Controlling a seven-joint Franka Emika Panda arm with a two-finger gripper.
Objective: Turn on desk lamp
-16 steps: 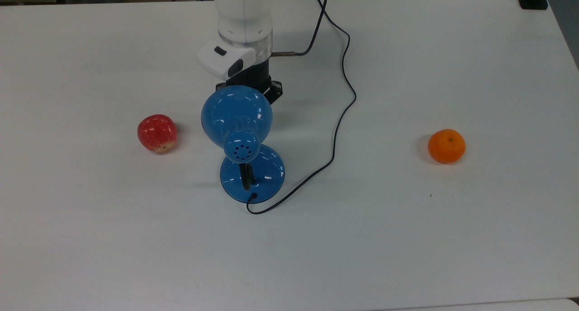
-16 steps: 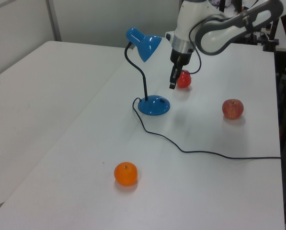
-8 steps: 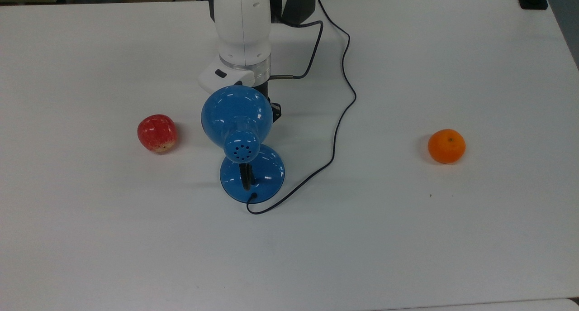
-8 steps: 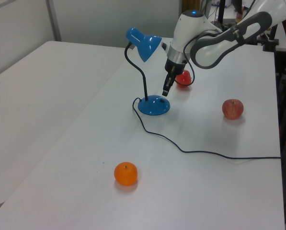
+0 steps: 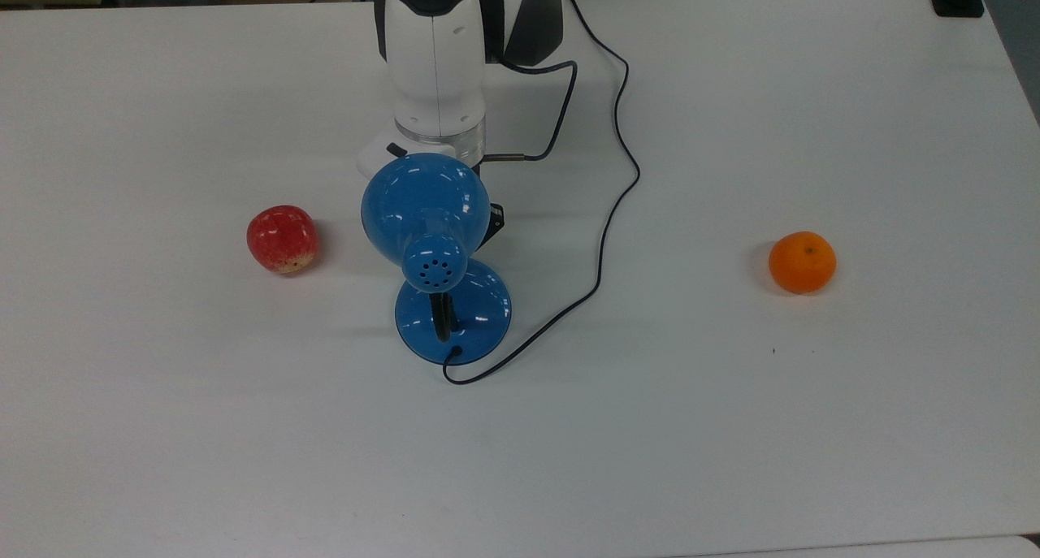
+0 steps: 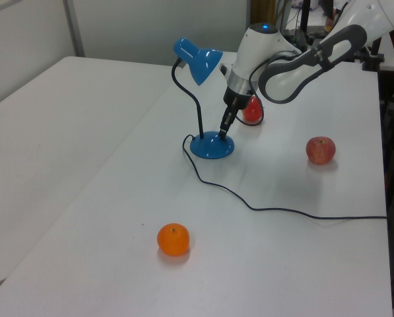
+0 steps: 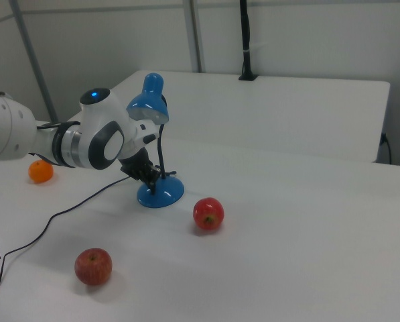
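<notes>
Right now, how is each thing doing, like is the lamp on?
desk lamp: upright, no glow showing, shade tilted down.
cord: loose across the table.
end effector: tip at the lamp's round base.
orange: sitting alone.
apples: lying on the table, untouched.

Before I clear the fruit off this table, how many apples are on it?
2. One apple lies close to the desk lamp base; the other apple sits farther off, toward the right view's lower left. None appears hidden.
</notes>
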